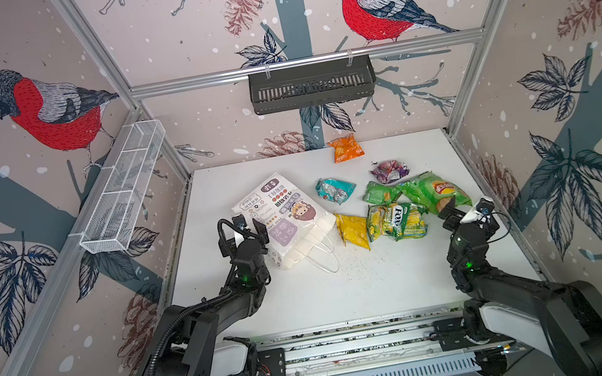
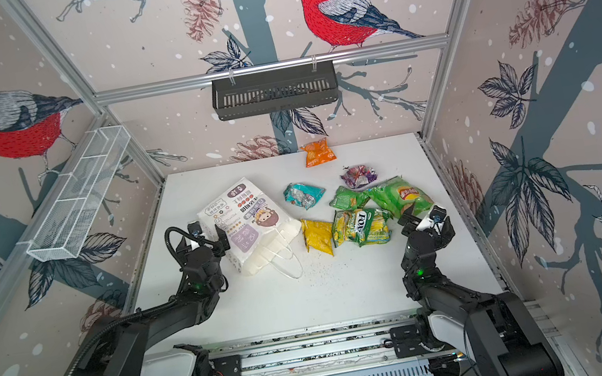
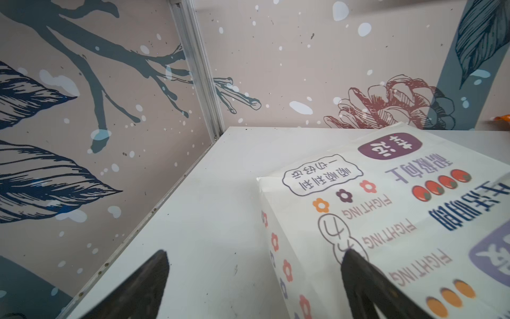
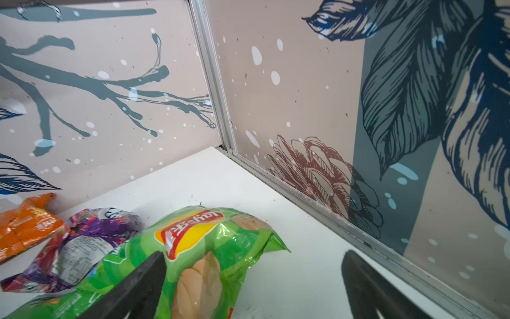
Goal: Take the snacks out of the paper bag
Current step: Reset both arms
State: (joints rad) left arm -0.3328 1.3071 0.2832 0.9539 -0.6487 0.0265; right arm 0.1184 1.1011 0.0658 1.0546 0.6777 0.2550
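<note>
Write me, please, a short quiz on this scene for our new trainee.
1. True or false: the paper bag lies on the table, printed face up.
2. Which one lies nearest the back wall? A the orange packet; B the yellow one; C the teal one.
3. How many snack packets lie outside the bag?
Key: 1 true; 2 A; 3 seven.

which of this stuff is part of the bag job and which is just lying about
Job: paper bag, orange packet, purple packet, teal packet, yellow packet, small green packet, Lay's bag, green-yellow multi-pack.
Just there: black basket, white wire rack.
</note>
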